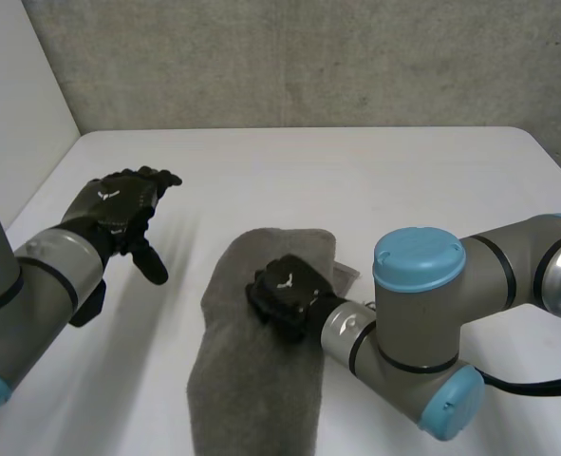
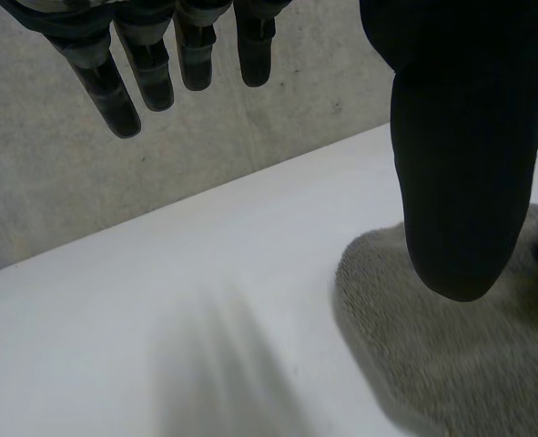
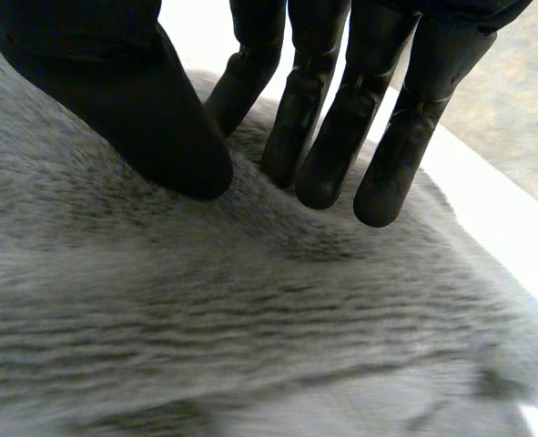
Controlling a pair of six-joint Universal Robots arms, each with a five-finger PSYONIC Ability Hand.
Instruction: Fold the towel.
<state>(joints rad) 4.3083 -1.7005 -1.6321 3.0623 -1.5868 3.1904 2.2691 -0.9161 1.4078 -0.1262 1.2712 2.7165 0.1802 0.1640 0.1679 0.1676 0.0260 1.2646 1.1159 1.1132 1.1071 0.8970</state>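
Note:
A grey towel (image 1: 252, 370) lies folded into a long strip on the white table (image 1: 375, 180), running from the middle toward the front edge. My right hand (image 1: 285, 293) rests on its upper middle, fingers (image 3: 328, 137) bent toward the thumb and pinching the cloth (image 3: 250, 309). My left hand (image 1: 119, 214) hovers over bare table to the left of the towel, apart from it, its fingers (image 2: 150, 64) straight and spread with nothing in them. The towel's rounded end (image 2: 441, 355) lies beyond the left thumb (image 2: 460, 155).
A grey wall (image 1: 308, 57) stands behind the table's far edge and a pale panel (image 1: 14, 104) borders the left side. A small corner of the under layer sticks out at the towel's right edge. Bare table lies to the left and far side.

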